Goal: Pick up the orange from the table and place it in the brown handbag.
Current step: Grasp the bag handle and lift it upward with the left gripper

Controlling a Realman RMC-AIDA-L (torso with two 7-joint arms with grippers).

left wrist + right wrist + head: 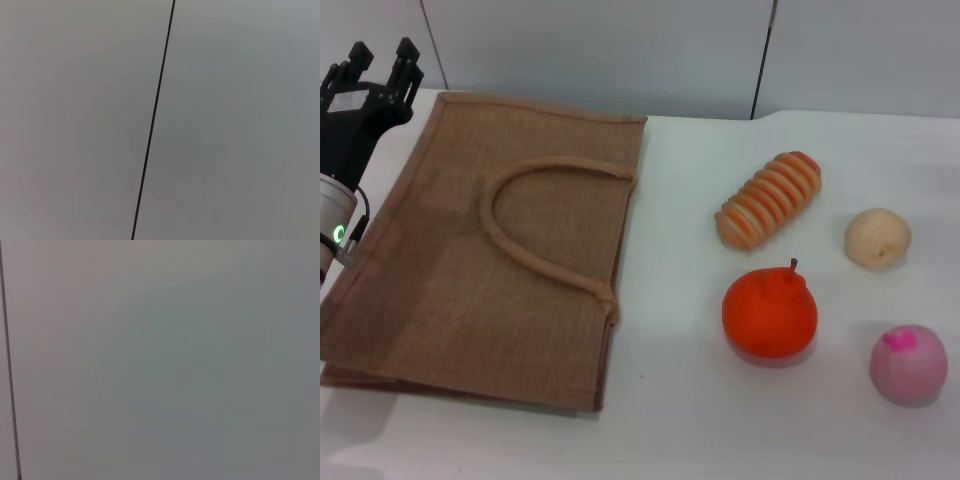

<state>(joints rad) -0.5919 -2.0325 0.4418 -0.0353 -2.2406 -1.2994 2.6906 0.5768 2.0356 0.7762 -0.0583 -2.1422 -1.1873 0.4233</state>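
One gripper, the left gripper [382, 58], is raised with fingers spread beside the brown handbag [450, 300]; the orange [769, 313] is left well apart on the table [720, 420].

On the surface [700, 430] the brown handbag [450, 300] lies flat along the left edge, the orange [769, 313] toward the right edge, with the loaf [769, 199] behind it.

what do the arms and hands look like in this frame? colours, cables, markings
Only the left arm shows, at the head view's left edge by the brown handbag. Its left hand is black and blocky, with dark prong-like fingers and a small pale label. Below sits a white cylindrical wrist link with a green glowing indicator ring and a thin dark cable alongside. The right arm and hand are out of view.
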